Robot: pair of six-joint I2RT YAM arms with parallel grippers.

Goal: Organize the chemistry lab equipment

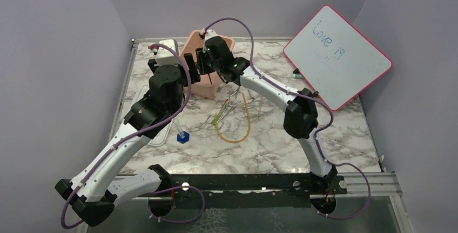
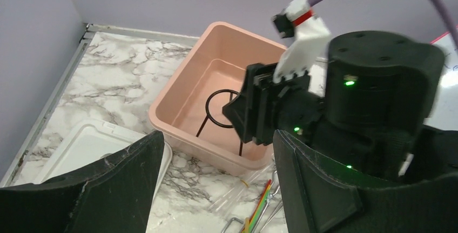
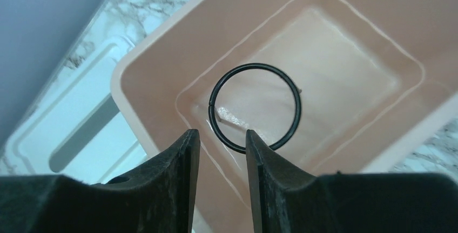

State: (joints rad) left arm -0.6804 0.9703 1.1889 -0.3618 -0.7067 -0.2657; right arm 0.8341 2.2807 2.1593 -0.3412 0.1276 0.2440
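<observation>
The black wire ring stands on thin legs inside the pink tub; it also shows in the left wrist view. My right gripper hangs over the tub, jaws slightly apart and empty, tips just above the ring's near edge; in the top view it is at the tub's left side. My left gripper is wide open and empty, above the table in front of the tub. The green-handled tool, metal tongs and amber U tube lie mid-table. A blue piece sits left of them.
The white lid lies flat left of the tub. The red-framed whiteboard leans at the back right. The green tool's tip and clear tubes lie on the table, well below and ahead of my left fingers. Walls close the back and sides.
</observation>
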